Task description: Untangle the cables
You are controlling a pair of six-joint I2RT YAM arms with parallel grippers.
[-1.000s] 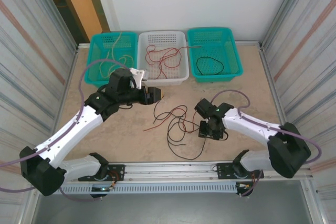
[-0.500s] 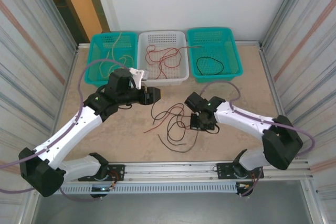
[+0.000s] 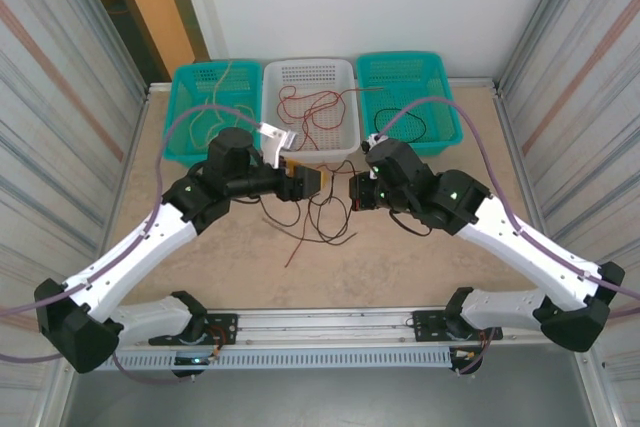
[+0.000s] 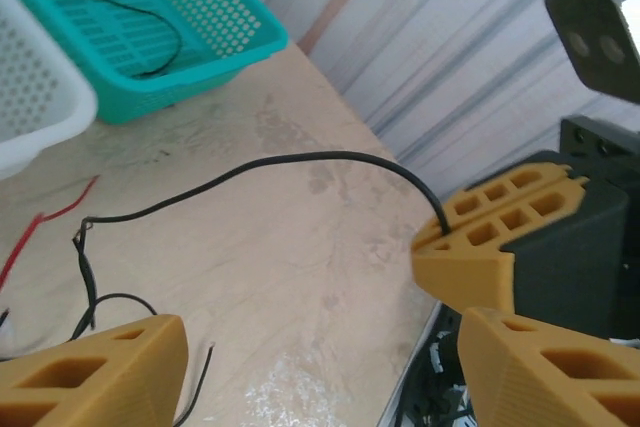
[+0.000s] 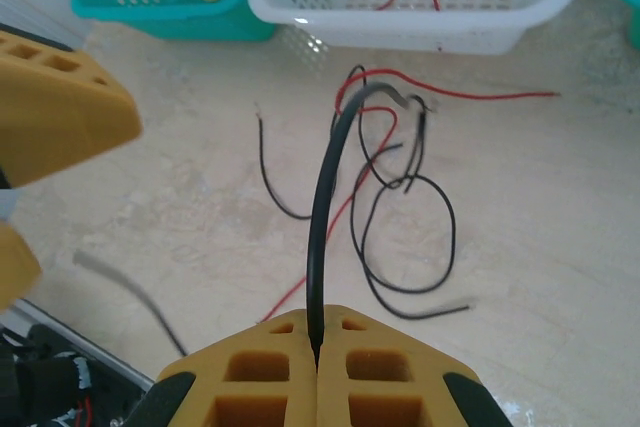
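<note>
Right gripper [image 5: 318, 335]: fingers pressed together, pinching a black cable [image 5: 322, 217] right at the tips. The cable leaves the pinch, arcs up and over, then drops into the tangle [image 5: 395, 162] on the table [image 5: 560, 247]. The left wrist view shows it as a low arch [image 4: 300, 157] running from the right gripper's fingers [image 4: 490, 232] down to the table.

Left gripper [image 4: 322, 352]: spread wide, nothing between the fingers, bare table under the gap. From the top view it [image 3: 308, 182] sits just beside the right gripper [image 3: 356, 190], tips facing each other, both just in front of the white basket [image 3: 310, 71].

Tangle [image 3: 322, 219]: black and red strands looped over each other, mid-table, on the near side of both grippers. One red strand [image 5: 490, 97] runs straight out of it. Another red end [image 3: 295, 255] trails toward the near edge. Cannot tell which strand crosses over which inside the knot.

Three baskets stand in a row along the far edge.
- The left teal basket [image 3: 215, 66] holds yellow cables [image 3: 222, 107].
- The white basket holds a red cable [image 3: 315, 105].
- The right teal basket [image 3: 405, 57] holds a black loop [image 4: 150, 17], partly behind the right arm from above.
</note>
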